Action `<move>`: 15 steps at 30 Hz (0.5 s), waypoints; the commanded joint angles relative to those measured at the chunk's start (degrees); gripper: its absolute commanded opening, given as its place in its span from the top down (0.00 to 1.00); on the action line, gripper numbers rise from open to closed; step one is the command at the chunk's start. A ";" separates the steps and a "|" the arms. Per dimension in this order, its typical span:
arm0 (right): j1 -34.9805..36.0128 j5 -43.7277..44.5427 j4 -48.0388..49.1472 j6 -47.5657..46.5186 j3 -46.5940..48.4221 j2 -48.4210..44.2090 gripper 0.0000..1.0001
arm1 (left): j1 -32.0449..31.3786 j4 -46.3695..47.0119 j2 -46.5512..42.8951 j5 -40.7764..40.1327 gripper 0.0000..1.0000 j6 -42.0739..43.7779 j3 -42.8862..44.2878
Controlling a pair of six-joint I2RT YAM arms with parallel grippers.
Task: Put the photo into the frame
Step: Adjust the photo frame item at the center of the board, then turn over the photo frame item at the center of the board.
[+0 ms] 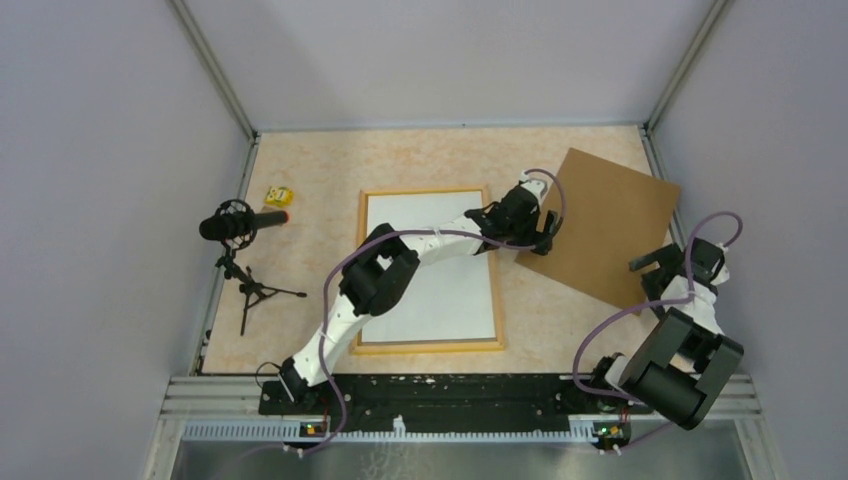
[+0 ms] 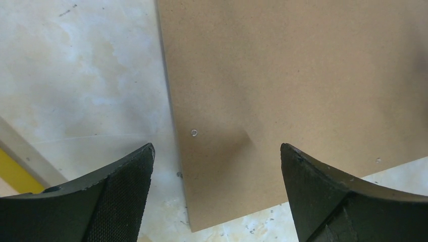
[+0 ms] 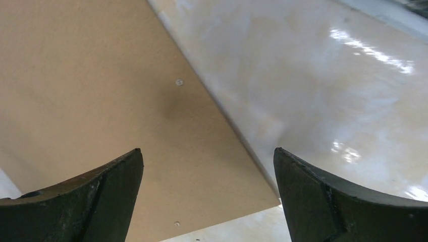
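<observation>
The frame [image 1: 425,192], with a narrow yellow-orange border, lies flat at the table's middle. A white sheet [image 1: 440,290] fills it; it looks like the photo lying with its plain back up, and no print shows. A stiff brown backing board [image 1: 610,225] lies to the right of the frame. My left gripper [image 1: 545,232] is open and empty over the board's left corner [image 2: 202,201], with a strip of the frame's border [image 2: 17,176] at the view's left edge. My right gripper [image 1: 652,275] is open and empty over the board's near right corner [image 3: 91,91].
A black microphone on a small tripod [image 1: 240,225] stands at the left, with a small yellow object [image 1: 279,196] behind it. Grey walls close in the table [image 1: 330,170] on three sides. The arms' base rail runs along the near edge.
</observation>
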 commanded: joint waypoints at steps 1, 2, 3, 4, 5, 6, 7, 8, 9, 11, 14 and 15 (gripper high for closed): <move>-0.27 -7.30 5.33 -2.38 -0.75 2.00 0.03 | -0.26 -0.76 1.28 3.82 0.03 -5.07 0.75; -0.27 -8.52 6.15 -2.49 -1.20 2.38 0.03 | -0.25 -0.95 1.33 4.67 0.03 -5.66 0.65; -0.29 -9.38 6.90 -2.54 -1.73 2.88 0.04 | -0.18 -1.29 1.41 5.48 0.03 -6.32 0.70; -0.27 -10.08 7.62 -2.39 -2.21 3.59 0.04 | -0.09 -1.55 1.40 6.34 0.03 -7.01 0.73; -0.27 -11.52 8.10 -2.27 -2.52 4.26 0.04 | 0.07 -1.78 1.26 7.47 0.03 -7.86 0.73; -0.27 -12.70 8.36 -2.37 -2.68 4.93 0.04 | 0.44 -1.77 1.21 9.08 0.03 -8.78 0.71; -0.31 -13.85 8.58 -2.56 -2.73 5.59 0.04 | 0.72 -1.79 1.15 10.56 0.03 -9.77 0.67; -0.27 -15.65 8.82 -2.95 -2.79 6.08 0.05 | 1.04 -1.80 1.18 12.05 0.03 -10.66 0.77; -0.27 -17.85 9.22 -3.40 -2.85 6.39 0.05 | 1.26 -1.63 1.09 14.18 0.04 -11.32 0.75; -0.27 -22.04 10.04 -4.28 -3.07 6.43 0.05 | 1.56 -1.13 0.72 16.73 0.05 -12.20 0.51; -0.28 -24.90 9.89 -5.20 -2.88 5.51 0.06 | 1.76 1.32 -1.35 20.56 0.07 -13.51 -0.98; -0.27 -25.66 9.74 -5.57 -2.92 5.09 0.06 | 1.73 2.37 -2.64 21.31 0.08 -13.83 -1.80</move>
